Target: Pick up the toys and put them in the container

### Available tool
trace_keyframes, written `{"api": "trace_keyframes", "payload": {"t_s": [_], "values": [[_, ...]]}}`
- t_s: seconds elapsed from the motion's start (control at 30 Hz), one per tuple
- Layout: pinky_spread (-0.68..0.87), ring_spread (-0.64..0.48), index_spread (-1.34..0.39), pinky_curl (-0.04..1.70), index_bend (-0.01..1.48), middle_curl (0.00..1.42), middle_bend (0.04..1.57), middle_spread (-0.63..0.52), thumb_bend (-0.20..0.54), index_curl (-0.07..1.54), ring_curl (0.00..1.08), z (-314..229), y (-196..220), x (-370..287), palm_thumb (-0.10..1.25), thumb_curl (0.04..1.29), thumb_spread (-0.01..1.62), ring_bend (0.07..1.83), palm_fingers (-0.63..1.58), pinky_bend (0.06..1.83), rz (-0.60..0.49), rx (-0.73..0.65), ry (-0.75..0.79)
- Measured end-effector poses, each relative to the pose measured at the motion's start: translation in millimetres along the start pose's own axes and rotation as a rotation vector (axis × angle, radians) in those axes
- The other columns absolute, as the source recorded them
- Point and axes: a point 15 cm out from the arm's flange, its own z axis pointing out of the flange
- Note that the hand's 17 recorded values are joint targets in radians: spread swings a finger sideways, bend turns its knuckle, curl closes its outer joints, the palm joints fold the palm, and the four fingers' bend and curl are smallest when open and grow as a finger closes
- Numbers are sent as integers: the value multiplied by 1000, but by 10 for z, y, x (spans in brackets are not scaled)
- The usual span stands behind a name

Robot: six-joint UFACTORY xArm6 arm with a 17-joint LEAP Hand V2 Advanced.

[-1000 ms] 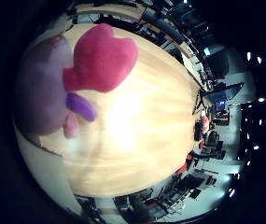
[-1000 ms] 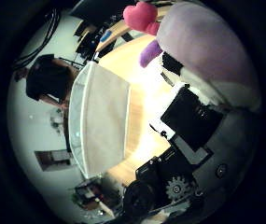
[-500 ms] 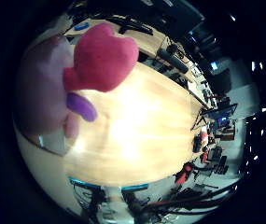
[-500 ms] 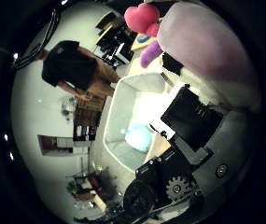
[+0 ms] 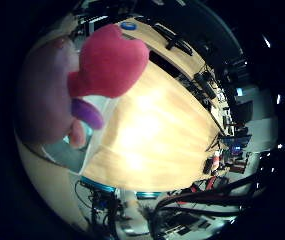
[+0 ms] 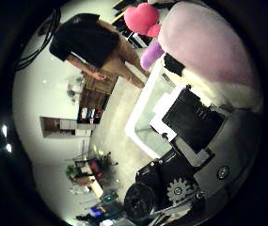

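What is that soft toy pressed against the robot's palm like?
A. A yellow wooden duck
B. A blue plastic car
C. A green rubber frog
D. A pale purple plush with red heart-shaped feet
D: a pale purple plush toy fills the view near the palm, red heart-shaped feet sticking out.

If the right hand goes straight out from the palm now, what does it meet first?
Probably the clear container: its rim sits just past the plush toy held against the right hand. Depth is hard to judge, so the wooden table beside it may come first.
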Motion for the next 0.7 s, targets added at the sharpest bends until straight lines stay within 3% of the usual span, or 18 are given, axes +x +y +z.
{"api": "trace_keyframes", "payload": {"t_s": [0.23,0.5,0.63,0.67,0.7], "values": [[-603,-344,-540,376,160,736,626,-423,-8,639,478,395,2,-203,1226,453,966,1184,1109,1171,-43,-73,4],[-600,-345,-539,377,168,749,616,-422,-23,645,477,393,-26,-77,1164,435,1032,1171,1082,1148,-27,-71,12],[-538,-347,-535,389,192,729,483,-398,-105,674,468,403,10,-70,876,360,1098,1073,755,1142,-34,-82,19],[-428,-303,-518,396,222,711,403,-350,-152,695,470,399,30,-34,689,316,1089,989,380,1075,-38,-87,31],[-266,-215,-502,418,222,689,355,-289,-174,697,460,415,58,4,504,280,1061,883,157,1076,-42,-99,44]]}}
